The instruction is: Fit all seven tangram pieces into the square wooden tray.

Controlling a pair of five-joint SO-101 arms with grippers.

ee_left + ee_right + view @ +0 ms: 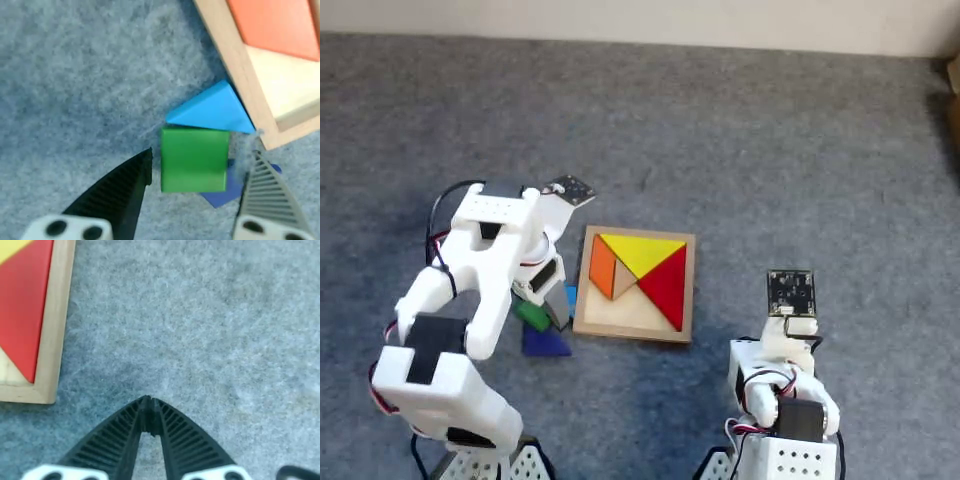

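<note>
The left jaws are spread, with the green square (194, 159) between them and touching neither tip. The square lies partly on a dark blue piece (220, 196) and touches the light blue triangle (212, 110), which lies against the tray (231, 55) rim near a corner. On the square's other side the desk (75, 75) is bare. The right jaws are pressed together over the desk, beside the tray's right edge.
</note>
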